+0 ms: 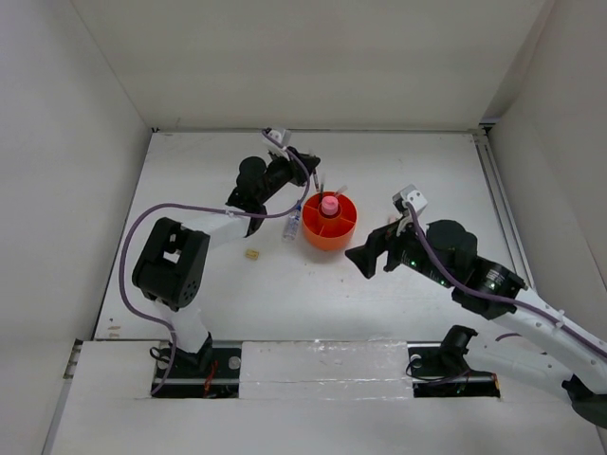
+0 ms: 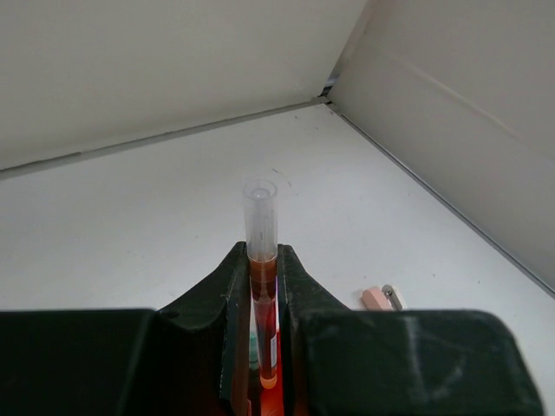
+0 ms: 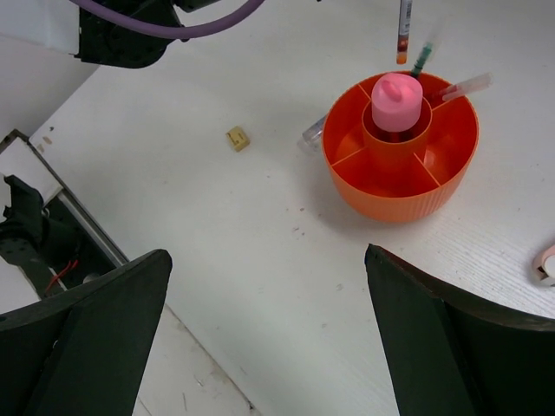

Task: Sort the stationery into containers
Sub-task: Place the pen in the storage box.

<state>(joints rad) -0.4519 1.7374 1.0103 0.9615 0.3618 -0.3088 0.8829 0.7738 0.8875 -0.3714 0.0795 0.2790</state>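
The round orange organiser (image 1: pixel 329 230) stands mid-table with a pink tube (image 1: pixel 329 204) upright in its central cup; it also shows in the right wrist view (image 3: pixel 401 178). Two pens (image 3: pixel 460 87) lean in its far compartments. My left gripper (image 1: pixel 306 172) is shut on a red pen with a clear cap (image 2: pixel 260 227) and holds it above the organiser's far-left side. A clear blue-capped bottle (image 1: pixel 292 226) lies just left of the organiser. A small yellow eraser (image 1: pixel 252 253) lies further left. My right gripper (image 1: pixel 366 254) is open and empty, to the organiser's near right.
A small pinkish eraser with a metal bit (image 2: pixel 375 299) lies on the table right of the organiser, also at the right wrist view's edge (image 3: pixel 546 264). White walls enclose the table on three sides. The left arm's purple cable (image 1: pixel 190 209) arcs over the left side.
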